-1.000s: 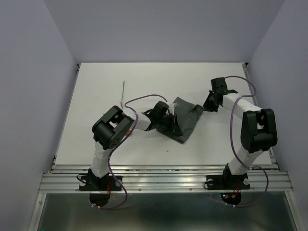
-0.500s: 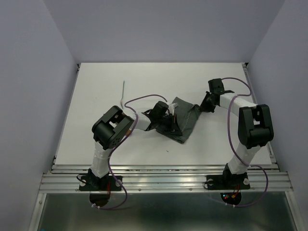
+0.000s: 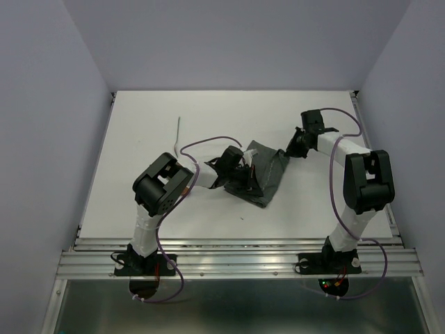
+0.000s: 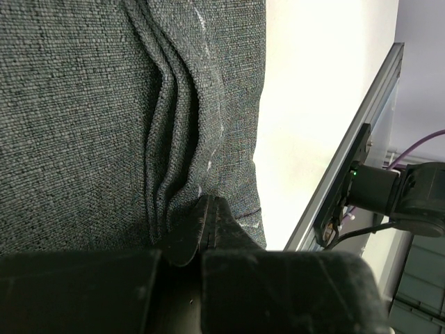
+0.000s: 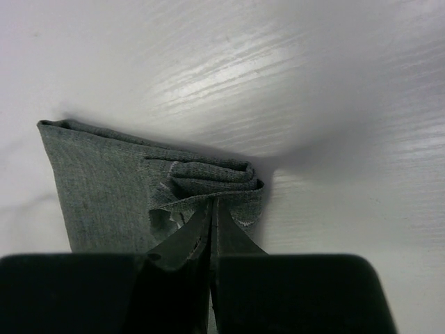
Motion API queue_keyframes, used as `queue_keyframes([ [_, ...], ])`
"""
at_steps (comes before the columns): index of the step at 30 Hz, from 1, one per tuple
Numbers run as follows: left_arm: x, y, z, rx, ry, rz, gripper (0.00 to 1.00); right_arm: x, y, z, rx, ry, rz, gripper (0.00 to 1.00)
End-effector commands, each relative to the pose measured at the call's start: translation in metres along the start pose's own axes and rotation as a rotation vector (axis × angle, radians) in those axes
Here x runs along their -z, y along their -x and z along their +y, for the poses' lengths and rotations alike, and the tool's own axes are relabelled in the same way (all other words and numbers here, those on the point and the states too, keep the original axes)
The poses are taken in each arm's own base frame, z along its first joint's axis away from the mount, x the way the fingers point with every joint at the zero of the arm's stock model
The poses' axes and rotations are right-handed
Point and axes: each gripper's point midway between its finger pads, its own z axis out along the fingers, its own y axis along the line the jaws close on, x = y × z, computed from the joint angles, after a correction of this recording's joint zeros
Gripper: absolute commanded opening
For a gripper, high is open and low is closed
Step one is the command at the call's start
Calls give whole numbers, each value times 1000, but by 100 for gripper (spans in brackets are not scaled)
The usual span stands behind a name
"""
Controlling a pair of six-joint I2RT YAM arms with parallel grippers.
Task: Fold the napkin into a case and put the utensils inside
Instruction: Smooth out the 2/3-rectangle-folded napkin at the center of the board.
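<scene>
The napkin point(image 3: 271, 174) lies bunched and partly folded on the table point(image 3: 313, 209). The left gripper point(image 3: 245, 177) is at the napkin's left edge, jaws closed on a ridge of gathered pleats. The right gripper point(image 3: 287, 152) is at the napkin's far right corner, jaws closed on the folded layers there. One slim grey utensil point(image 3: 179, 134) lies well apart from the napkin, to its left and farther back.

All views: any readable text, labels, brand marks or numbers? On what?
None readable in any view.
No print, tag or number on the napkin, the table, the left gripper or the right gripper.
</scene>
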Motion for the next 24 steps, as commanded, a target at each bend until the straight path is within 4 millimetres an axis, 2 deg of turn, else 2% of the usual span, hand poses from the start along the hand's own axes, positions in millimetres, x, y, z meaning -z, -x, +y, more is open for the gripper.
queue_keyframes([
  [1, 2, -8, 7, -7, 32, 37, 0, 1, 22, 29, 12, 83, -52, 1],
  [9, 2, -6, 4, -17, 22, 40, 0, -17, 12, 33, 28, 76, -11, 1],
  [20, 1, -8, 6, -33, 25, 56, 0, -22, -1, 63, 69, 101, -5, 1],
  [24, 6, -3, 1, -67, 34, 49, 0, -36, -4, 52, 59, 51, 2, 1],
])
